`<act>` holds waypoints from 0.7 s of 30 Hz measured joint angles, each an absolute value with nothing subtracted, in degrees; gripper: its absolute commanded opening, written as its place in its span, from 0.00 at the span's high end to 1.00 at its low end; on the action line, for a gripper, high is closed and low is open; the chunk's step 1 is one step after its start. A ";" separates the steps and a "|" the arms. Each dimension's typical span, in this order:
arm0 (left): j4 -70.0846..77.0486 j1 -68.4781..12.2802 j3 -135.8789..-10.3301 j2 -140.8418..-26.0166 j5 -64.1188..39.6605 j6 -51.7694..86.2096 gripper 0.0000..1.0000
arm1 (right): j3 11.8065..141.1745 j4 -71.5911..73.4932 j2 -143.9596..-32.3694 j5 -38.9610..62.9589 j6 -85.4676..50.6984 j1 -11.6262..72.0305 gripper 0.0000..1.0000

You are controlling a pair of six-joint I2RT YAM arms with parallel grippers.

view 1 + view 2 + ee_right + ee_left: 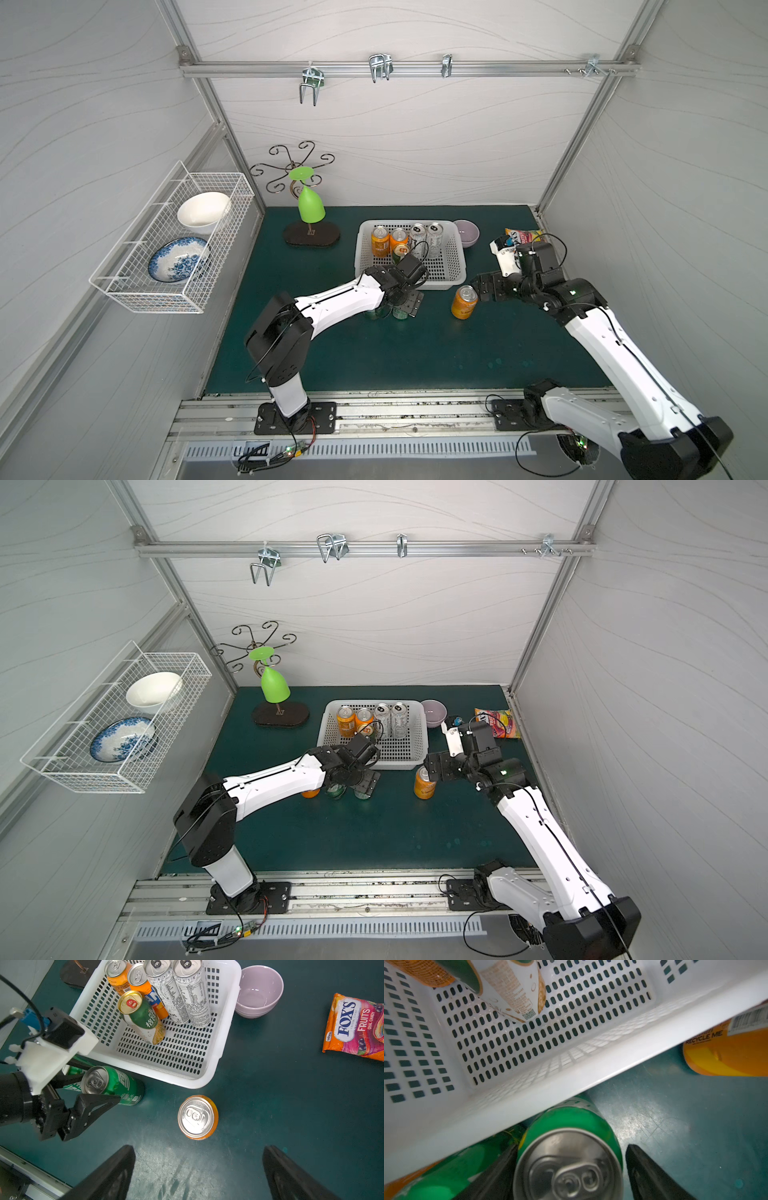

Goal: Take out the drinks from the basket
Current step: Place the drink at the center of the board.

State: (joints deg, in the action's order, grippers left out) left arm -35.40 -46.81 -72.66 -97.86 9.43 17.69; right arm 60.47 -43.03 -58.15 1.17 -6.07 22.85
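Left claw [571, 1147]: released, fingers either side of green can [124, 1086], gap visible at one finger.
Green can: upright on counter [270, 1105], just near of basket [166, 1078].
Right claw [198, 1147]: spread wide, empty, close to lone orange can [197, 1118] on counter, right-near of basket.
In basket: orange pair [118, 978] far left, slim silver-white pair [172, 995] to their right, gold-topped can [143, 1022] nearer.
Under left arm: second green can [334, 791], half-hidden orange can [309, 792], both on counter.
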 measured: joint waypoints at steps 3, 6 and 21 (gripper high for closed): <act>-36.36 -46.81 -73.38 -96.88 9.41 17.63 0.14 | 60.47 -43.03 -58.15 1.17 -6.04 22.85 0.01; -37.67 -46.81 -74.17 -95.31 9.41 17.56 0.13 | 60.47 -43.03 -58.15 1.30 -6.04 22.85 0.01; -44.16 -42.85 -76.79 -81.10 10.41 14.92 0.02 | 71.70 -45.76 -68.51 3.42 -5.43 23.11 0.01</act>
State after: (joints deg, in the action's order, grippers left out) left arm -44.16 -42.85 -76.79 -81.10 10.41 14.92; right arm 71.70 -45.76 -68.51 3.42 -5.43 23.11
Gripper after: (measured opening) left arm 0.982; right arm 0.990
